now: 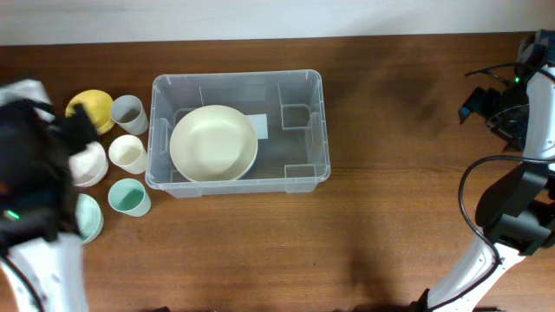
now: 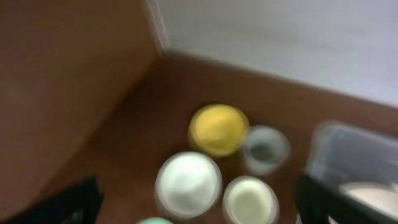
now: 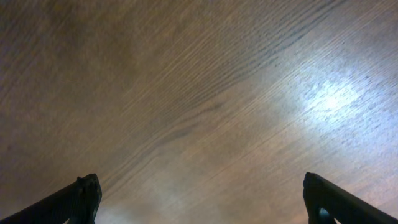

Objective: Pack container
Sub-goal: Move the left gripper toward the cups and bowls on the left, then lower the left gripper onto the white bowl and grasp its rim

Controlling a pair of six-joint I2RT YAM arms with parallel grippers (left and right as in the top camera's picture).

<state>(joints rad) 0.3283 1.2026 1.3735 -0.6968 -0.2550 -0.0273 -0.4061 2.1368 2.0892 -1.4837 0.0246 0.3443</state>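
Bowl [image 1: 213, 143] already in the container [image 1: 238, 80]; my left gripper [image 2: 199, 202], wide and empty, hovers over bowls [image 1: 127, 154] at the left edge. Next, I'd descend and close on one.

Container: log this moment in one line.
container: holds cream bowl | left gripper: open, near white bowl | right gripper: open, over table | outside: yellow bowl, grey cup

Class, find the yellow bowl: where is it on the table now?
Overhead view: the yellow bowl sits near the picture's left edge, just left of the grey cup, which stands between it and the clear container.
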